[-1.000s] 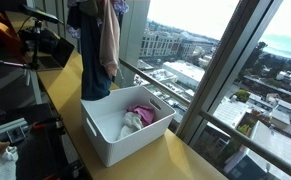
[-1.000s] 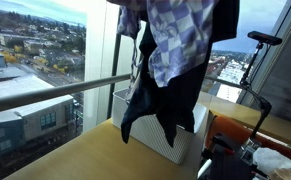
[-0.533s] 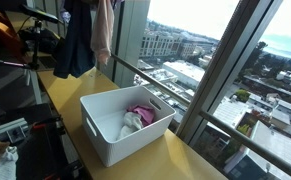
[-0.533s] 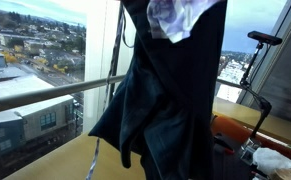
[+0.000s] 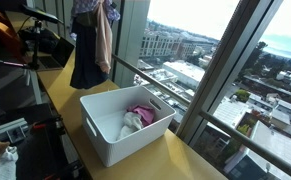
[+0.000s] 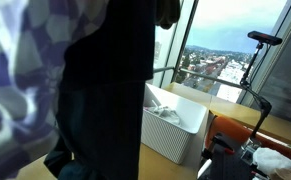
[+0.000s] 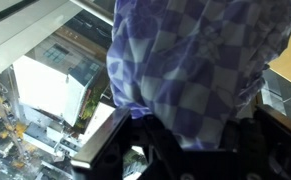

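My gripper (image 7: 187, 142) is shut on a bundle of clothes that hangs from it above the wooden table (image 5: 185, 160). The bundle is a purple checkered cloth (image 7: 195, 55), a dark navy garment (image 5: 85, 55) and a pale pink garment (image 5: 105, 40). The fingers are out of frame in both exterior views. The bundle hangs just beyond the far corner of a white bin (image 5: 113, 145), clear of its rim. Inside the bin lie a pink cloth (image 5: 140, 110) and a white cloth (image 5: 132, 122). The dark garment (image 6: 105, 90) fills much of an exterior view, and the bin (image 6: 175, 125) shows behind it.
A tall window with a metal railing (image 5: 160, 85) runs along the table's edge, with city far below. Black camera gear (image 5: 45, 45) stands at the table's far end. A black stand (image 6: 260, 60) and orange equipment (image 6: 235, 130) sit beside the bin.
The hanging bundle has swung away from above the bin's corner, out along the table and partly back. It now hangs much closer to the camera that it fills.
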Controlling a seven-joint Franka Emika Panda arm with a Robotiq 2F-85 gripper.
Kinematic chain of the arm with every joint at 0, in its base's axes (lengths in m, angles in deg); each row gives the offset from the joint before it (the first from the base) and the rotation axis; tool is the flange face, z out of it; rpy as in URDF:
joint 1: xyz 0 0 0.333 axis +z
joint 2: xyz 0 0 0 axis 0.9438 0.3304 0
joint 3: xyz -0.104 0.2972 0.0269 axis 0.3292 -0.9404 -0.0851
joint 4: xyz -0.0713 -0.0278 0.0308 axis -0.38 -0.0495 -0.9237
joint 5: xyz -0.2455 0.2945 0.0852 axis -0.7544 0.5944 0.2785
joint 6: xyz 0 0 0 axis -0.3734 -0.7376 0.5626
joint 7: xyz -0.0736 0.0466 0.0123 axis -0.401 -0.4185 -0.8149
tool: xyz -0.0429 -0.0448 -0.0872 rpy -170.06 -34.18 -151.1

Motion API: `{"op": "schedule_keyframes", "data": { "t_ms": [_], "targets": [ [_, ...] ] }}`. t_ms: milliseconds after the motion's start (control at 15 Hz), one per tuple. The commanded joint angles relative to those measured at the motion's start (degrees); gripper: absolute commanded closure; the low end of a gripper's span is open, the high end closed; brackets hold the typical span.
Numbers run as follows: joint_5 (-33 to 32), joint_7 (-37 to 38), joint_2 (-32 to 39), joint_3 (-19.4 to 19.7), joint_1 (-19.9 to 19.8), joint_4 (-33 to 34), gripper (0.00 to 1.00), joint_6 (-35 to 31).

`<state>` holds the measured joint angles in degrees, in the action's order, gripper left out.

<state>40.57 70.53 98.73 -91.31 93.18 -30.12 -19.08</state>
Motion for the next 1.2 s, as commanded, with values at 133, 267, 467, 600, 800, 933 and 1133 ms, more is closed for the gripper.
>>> {"op": "schedule_keyframes", "data": {
  "t_ms": [133, 267, 467, 600, 800, 933, 1133],
  "targets": [
    [2.37, 1.13, 0.86, 0.42, -2.06, -4.95, 1.00, -3.37],
    [4.20, 1.15, -0.17, 0.55, -3.84, -9.38, 1.00, -5.76],
    [7.59, 1.68, -1.88, 0.29, -6.32, -17.80, 1.00, -11.32],
    [8.73, 2.16, -2.95, 0.15, -7.18, -23.41, 1.00, -15.03],
    [9.20, 2.78, -4.50, 0.28, -8.05, -31.91, 1.00, -20.30],
    [10.90, 2.32, -5.35, 3.77, -5.64, -36.02, 1.00, -22.85],
    [12.28, 2.00, -6.27, 4.84, -5.46, -41.21, 1.00, -26.16]
  ]
}}
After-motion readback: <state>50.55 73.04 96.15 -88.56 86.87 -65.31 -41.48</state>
